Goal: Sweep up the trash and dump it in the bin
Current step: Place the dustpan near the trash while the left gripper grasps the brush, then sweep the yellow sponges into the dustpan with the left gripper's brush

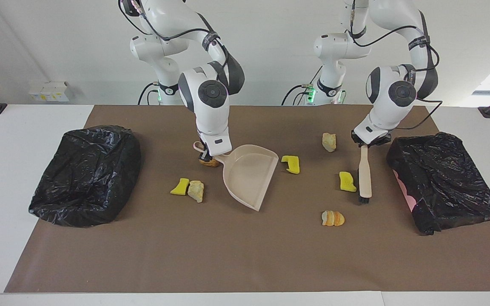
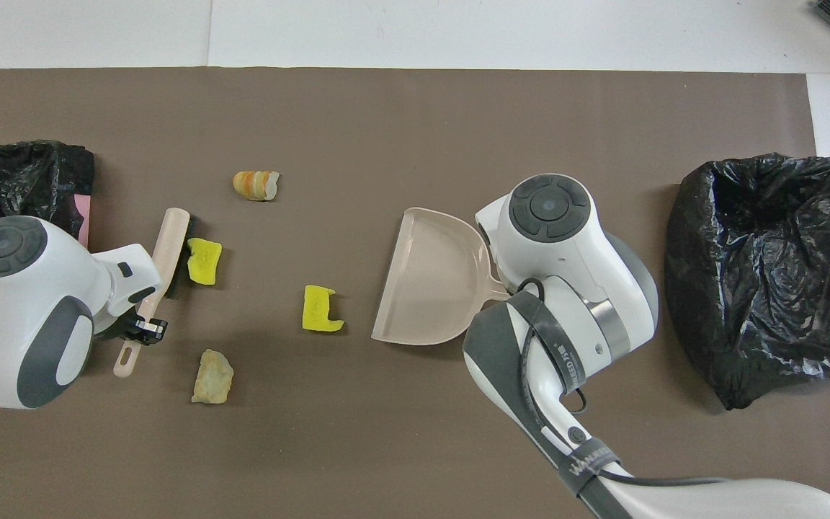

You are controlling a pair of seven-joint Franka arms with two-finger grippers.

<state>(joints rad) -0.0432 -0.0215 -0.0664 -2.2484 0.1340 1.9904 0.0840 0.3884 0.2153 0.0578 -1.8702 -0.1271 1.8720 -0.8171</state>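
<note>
My right gripper is shut on the handle of the beige dustpan, which sits low on the mat with its mouth turned toward the left arm's end. A yellow sponge bit lies just off that mouth. My left gripper is shut on the beige brush; the bristles stand against another yellow bit. A beige chunk and the orange-white striped piece lie nearby. A brown lump peeks out under the right gripper. The black-bagged bin stands at the right arm's end.
A yellow bit and a beige chunk lie together between dustpan and bin. A second black-bagged container with a pink side stands at the left arm's end, close to the brush. Brown mat covers the table.
</note>
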